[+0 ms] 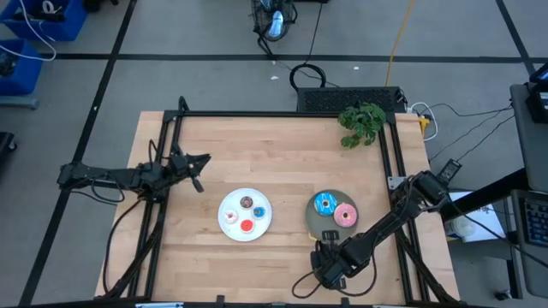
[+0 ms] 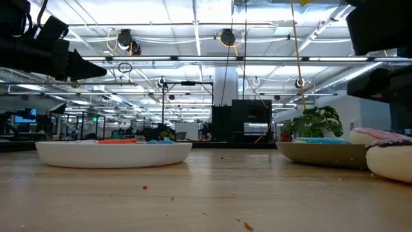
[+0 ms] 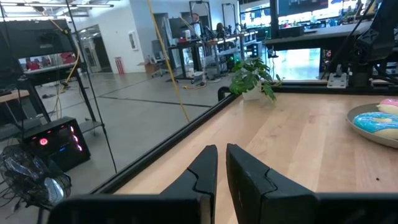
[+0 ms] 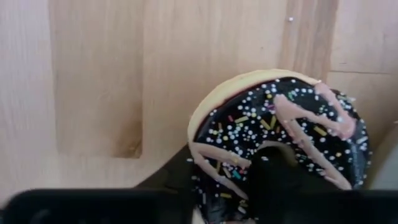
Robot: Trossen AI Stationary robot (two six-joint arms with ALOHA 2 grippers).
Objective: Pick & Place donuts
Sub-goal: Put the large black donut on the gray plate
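Chocolate donut [image 4: 280, 140] with pale pink drizzle and sprinkles, lying flat on the table [image 1: 282, 154] just beside the grey plate [image 1: 312, 214], on the side toward the table edge farthest from the potted plant [image 1: 361, 122]. Right end effector [image 1: 330, 255] low over it, one dark finger down through the hole and the other against the outer rim, gripping one side of the ring; not yet lifted off the wood, as far as the right wrist view shows.

On the grey plate, near the right edge of the table: larger blue donut [image 1: 324, 204] and pink donut [image 1: 345, 215], side by side. On the white plate [image 1: 246, 237], near the middle of the table: tiny brown donut [image 1: 247, 203], tiny blue donut, tiny red donut and tiny pale pink donut, close together.

Left end effector [image 1: 197, 168] waiting near the left edge of the table, well apart from both plates, fingers drawn almost together with only a slim gap, holding nothing.

Judged from the layout: six of seven donuts already plated, small ones on white and large ones on grey. Left to do, probably: a short lift of the chocolate donut over the grey rim, then a release beside the pink and blue pair. Room on that plate tight, so a likely risk of the ring landing on the rim or nudging a neighbour.
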